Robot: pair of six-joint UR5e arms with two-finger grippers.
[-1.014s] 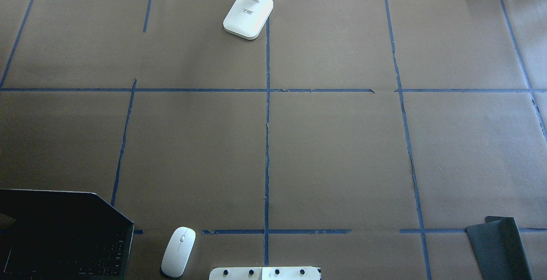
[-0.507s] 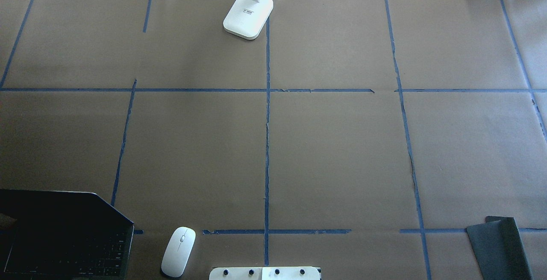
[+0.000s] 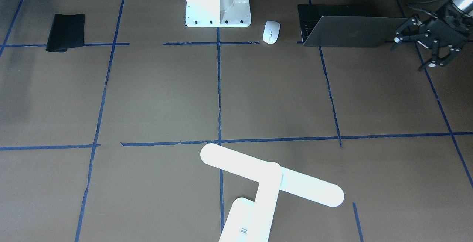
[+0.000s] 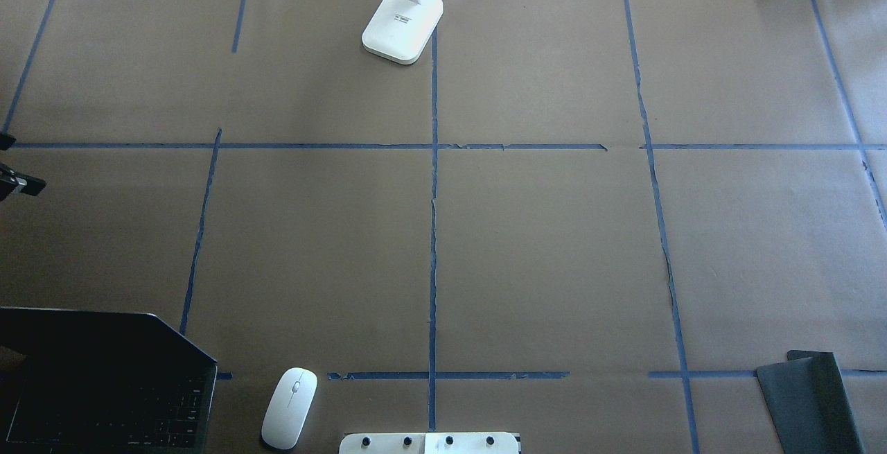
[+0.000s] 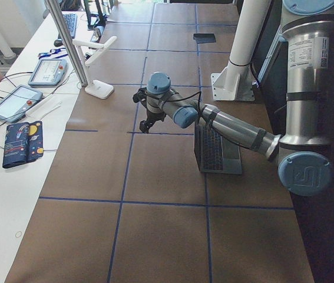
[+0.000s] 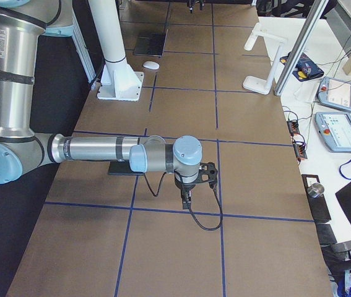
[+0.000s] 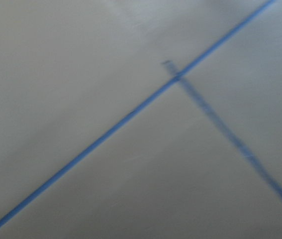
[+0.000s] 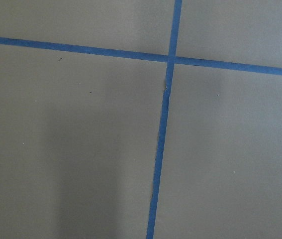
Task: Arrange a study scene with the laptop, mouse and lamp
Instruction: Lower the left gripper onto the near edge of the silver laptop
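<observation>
The grey laptop [image 4: 104, 378] stands half open at the near left corner of the table; it also shows in the front view [image 3: 347, 31]. The white mouse [image 4: 290, 407] lies just right of it, by the pedestal. The white lamp [image 3: 271, 177] stands at the far edge near the middle tape line, with its base in the overhead view [image 4: 402, 21]. My left gripper [image 3: 412, 53] is open and empty, hovering beyond the laptop's lid; its fingertips [image 4: 28, 185] poke in at the overhead view's left edge. My right gripper [image 6: 194, 185] hangs over the right half of the table, and it is open.
A black soft pad [image 4: 807, 398] lies at the near right corner. The white bolted pedestal [image 3: 218, 2] stands at the near middle edge. Blue tape lines cross the brown paper. Tablets and cables lie on a side bench [image 6: 336, 117] past the far edge.
My left gripper's fingertips have come into the overhead view at its left edge; they were out of view before. Laptop, mouse, lamp and pad have not moved.
</observation>
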